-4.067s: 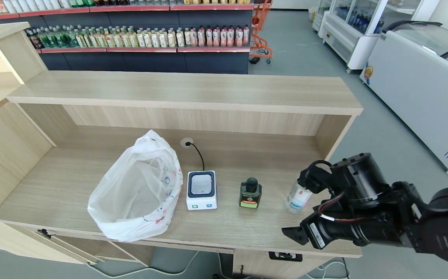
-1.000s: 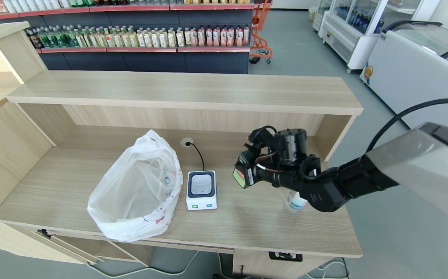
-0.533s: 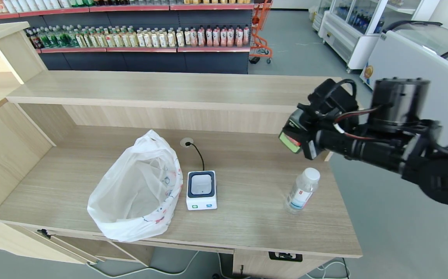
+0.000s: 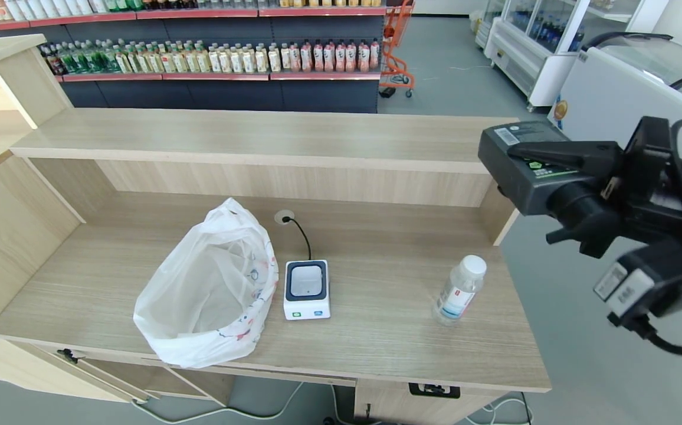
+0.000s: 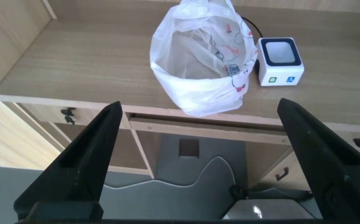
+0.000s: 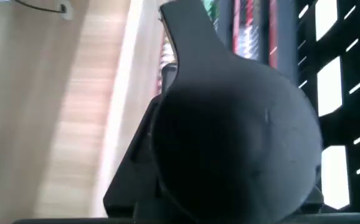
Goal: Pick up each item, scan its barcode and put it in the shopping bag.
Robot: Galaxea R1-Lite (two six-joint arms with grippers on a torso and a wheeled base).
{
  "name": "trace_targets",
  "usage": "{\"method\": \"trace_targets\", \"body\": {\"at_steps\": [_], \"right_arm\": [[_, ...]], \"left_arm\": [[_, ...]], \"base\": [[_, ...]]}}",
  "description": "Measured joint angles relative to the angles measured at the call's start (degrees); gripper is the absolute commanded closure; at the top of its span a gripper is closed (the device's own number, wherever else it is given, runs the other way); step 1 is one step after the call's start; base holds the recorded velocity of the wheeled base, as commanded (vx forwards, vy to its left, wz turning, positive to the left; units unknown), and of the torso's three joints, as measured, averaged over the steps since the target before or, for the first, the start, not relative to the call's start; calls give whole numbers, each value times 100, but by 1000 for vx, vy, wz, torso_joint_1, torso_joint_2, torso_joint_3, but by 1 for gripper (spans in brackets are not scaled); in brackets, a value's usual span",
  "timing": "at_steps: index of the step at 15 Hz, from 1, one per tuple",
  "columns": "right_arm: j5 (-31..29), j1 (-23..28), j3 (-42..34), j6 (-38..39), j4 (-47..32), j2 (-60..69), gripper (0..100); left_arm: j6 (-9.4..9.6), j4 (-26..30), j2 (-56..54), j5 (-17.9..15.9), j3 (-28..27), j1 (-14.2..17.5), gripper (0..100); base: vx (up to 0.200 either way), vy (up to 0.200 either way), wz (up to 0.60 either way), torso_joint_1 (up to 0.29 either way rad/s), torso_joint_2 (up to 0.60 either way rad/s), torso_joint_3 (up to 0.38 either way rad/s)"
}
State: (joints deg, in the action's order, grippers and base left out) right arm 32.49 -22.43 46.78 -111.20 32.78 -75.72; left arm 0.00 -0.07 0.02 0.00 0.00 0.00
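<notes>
Right gripper (image 4: 550, 177) clamped on dark bottle (image 4: 509, 168), held high off worktop's (image 4: 376, 336) right edge; water bottle (image 4: 458, 290) upright near that edge. Left gripper (image 5: 200, 109) wide, high in front of counter, facing shopping bag (image 5: 198, 62). Right wrist: dark bottle pressed close.

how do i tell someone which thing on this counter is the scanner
On the wooden counter, look right of the open white shopping bag. The scanner is the small white box with a dark-framed window on top and a black cable running back; the clear bottle stands farther right.
</notes>
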Motion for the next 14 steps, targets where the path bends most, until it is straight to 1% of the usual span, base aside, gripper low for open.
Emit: {"method": "trace_targets", "body": {"at_steps": [1, 2, 3, 4, 5, 7, 8, 10, 14], "right_arm": [[440, -129, -11, -709, 1, 105, 100], [733, -328, -52, -1323, 0, 193, 100], [1053, -638, -118, -1909, -16, 265, 100], [1314, -970, -152, -2366, -18, 310, 100], [1517, -1235, -160, -2656, -21, 323, 100], [1952, -1764, -139, -3024, -32, 282, 100], [2042, -1905, -130, -3162, -29, 271, 100], [2060, -2024, -183, -3327, -40, 278, 100], [2064, -2063, -318, -3382, -185, 363, 100]], "left_arm": [[0, 0, 0, 0, 0, 0, 0], [0, 0, 0, 0, 0, 0, 0], [0, 0, 0, -2, 0, 0, 0], [0, 0, 0, 0, 0, 0, 0], [0, 0, 0, 0, 0, 0, 0], [0, 0, 0, 0, 0, 0, 0], [0, 0, 0, 0, 0, 0, 0], [0, 0, 0, 0, 0, 0, 0], [0, 0, 0, 0, 0, 0, 0]], "base": [[0, 0, 0, 0, 0, 0], [0, 0, 0, 0, 0, 0], [0, 0, 0, 0, 0, 0], [0, 0, 0, 0, 0, 0], [0, 0, 0, 0, 0, 0], [0, 0, 0, 0, 0, 0], [0, 0, 0, 0, 0, 0], [0, 0, 0, 0, 0, 0], [0, 0, 0, 0, 0, 0]]}}
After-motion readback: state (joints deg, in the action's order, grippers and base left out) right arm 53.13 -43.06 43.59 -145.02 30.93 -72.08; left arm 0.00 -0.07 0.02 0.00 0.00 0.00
